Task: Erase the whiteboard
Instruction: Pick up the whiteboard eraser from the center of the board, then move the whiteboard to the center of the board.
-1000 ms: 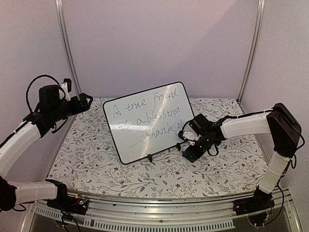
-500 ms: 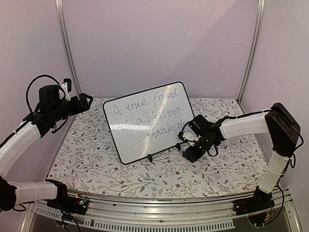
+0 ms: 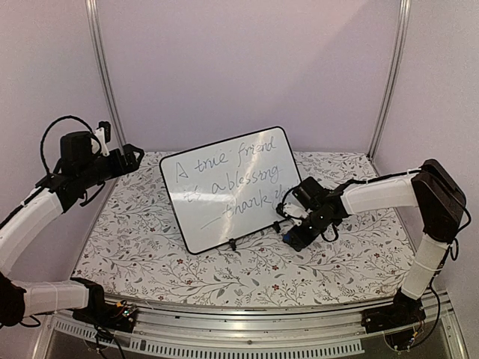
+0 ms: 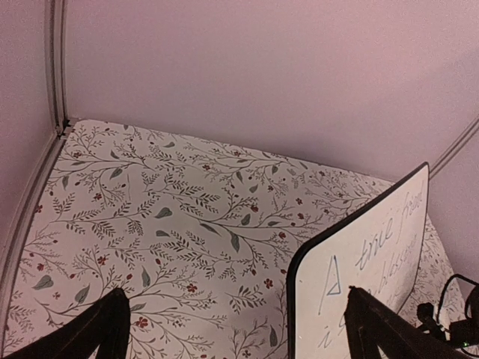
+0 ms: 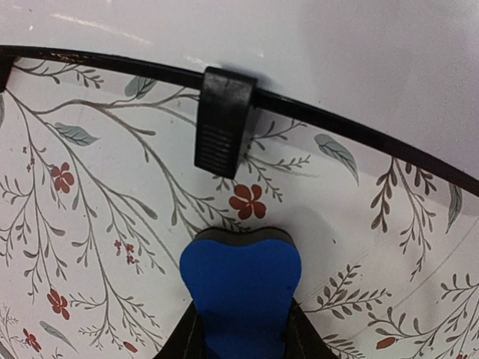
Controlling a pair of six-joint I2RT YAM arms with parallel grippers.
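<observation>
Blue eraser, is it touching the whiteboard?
Apart. The right wrist view shows floral tablecloth between the blue eraser and the frame of the whiteboard.

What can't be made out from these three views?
- Top view: the end of the last written line on the whiteboard is hidden behind the right arm.
- Right wrist view: the blue eraser and the bottom edge hide most of the right pincer. Whether the eraser touches the table cannot be told.
- Left wrist view: the frame cuts off the board's lower left, and only the fingertips of the left pincer show.
</observation>
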